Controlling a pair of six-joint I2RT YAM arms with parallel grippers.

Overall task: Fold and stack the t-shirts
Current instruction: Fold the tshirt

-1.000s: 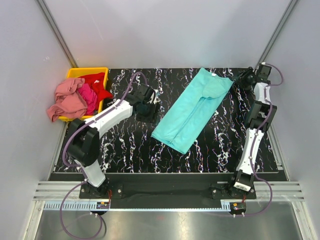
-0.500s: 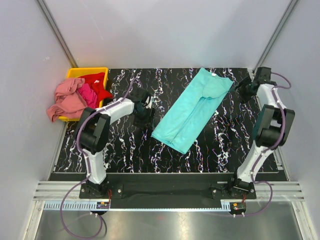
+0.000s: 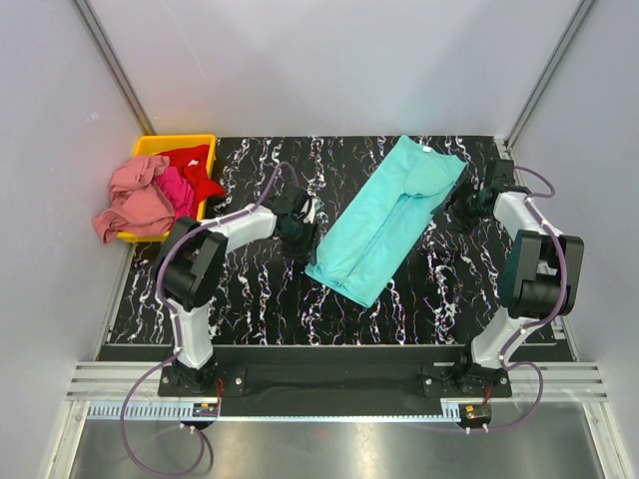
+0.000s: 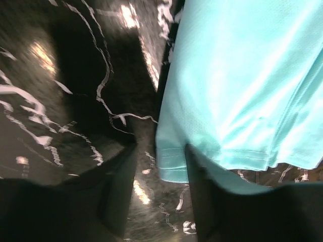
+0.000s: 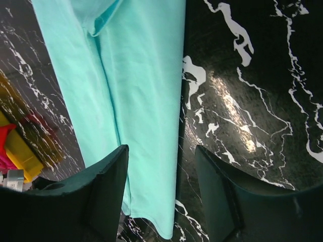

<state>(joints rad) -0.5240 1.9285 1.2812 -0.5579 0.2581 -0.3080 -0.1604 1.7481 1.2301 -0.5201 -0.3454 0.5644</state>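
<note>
While the turquoise-teal t-shirt lies flat on the black, white-veined table, folded lengthwise into a long strip that runs diagonally from the far right toward the middle, an arm reaches in at each of its ends. At the near, lower end the left hand sits low over the table with its two dark fingers set apart. In the left wrist view the corner of the stitched hem lies in the gap between them, and I cannot tell whether either pad presses on the cloth. At the far end the right hand hangs just beside the shirt's right edge. Its fingers are spread wide with nothing held, and the right wrist view shows the long edge of the cloth and bare table between them. The other three garments are well apart from this, at the far left corner. The salmon pink t-shirt is bunched and spills over the left rim of the yellow bin. The magenta t-shirt is crumpled just beside it. The red t-shirt lies inside the bin, with part of it hanging over the right rim onto the table.
</note>
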